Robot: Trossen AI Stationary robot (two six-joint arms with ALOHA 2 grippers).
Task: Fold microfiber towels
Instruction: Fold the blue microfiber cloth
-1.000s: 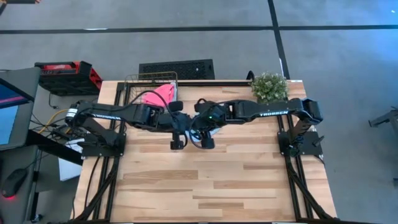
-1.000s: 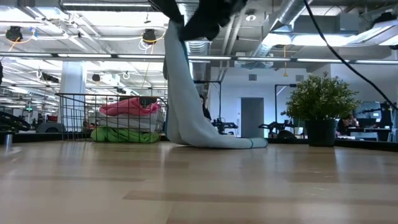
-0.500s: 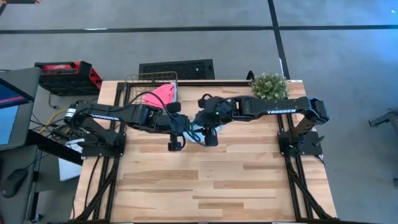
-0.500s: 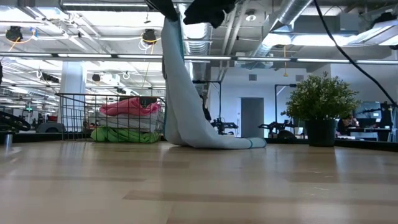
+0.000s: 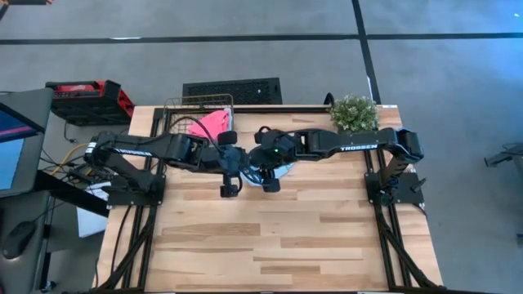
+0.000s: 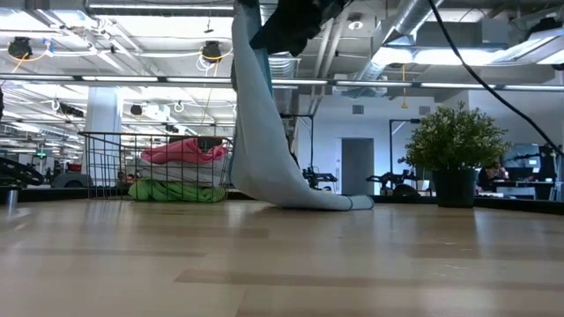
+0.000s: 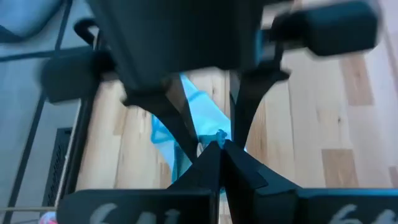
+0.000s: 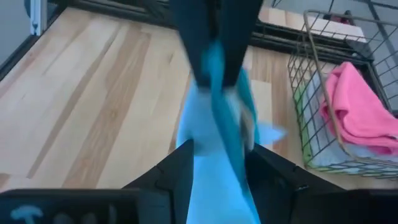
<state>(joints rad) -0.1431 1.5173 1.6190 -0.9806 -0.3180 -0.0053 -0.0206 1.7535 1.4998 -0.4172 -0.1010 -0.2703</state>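
Note:
A light teal-blue towel (image 6: 264,150) hangs from my left gripper (image 7: 217,146), which is shut on it high above the table's far middle (image 5: 243,163). The towel's lower end (image 6: 339,202) lies on the table. My right gripper (image 8: 221,168) faces the left one just below it (image 5: 257,166) and is open, with the hanging towel (image 8: 211,124) running between its fingers. A pink towel (image 6: 181,151) and a green towel (image 6: 176,189) lie stacked in a wire basket (image 6: 106,163). My left gripper pinches an upper bit of the teal towel (image 7: 219,135) between its two fingertips, slanting down from the table's left. The towel hangs slack below the fingers, its lower end trailing on the table. My right gripper's fingers flank the towel; whether they touch it I cannot tell.
The wire basket (image 5: 200,114) stands at the far left of the table, and a potted plant (image 5: 353,113) at the far right corner. Bare wood (image 5: 286,237) fills the near half. Black frame rails (image 5: 384,220) run along both sides.
My left gripper has risen a little with the towel. The hanging part has been drawn up, so less cloth bunches on the table, while the towel's lower end stays down and has slid slightly toward the hanging part.

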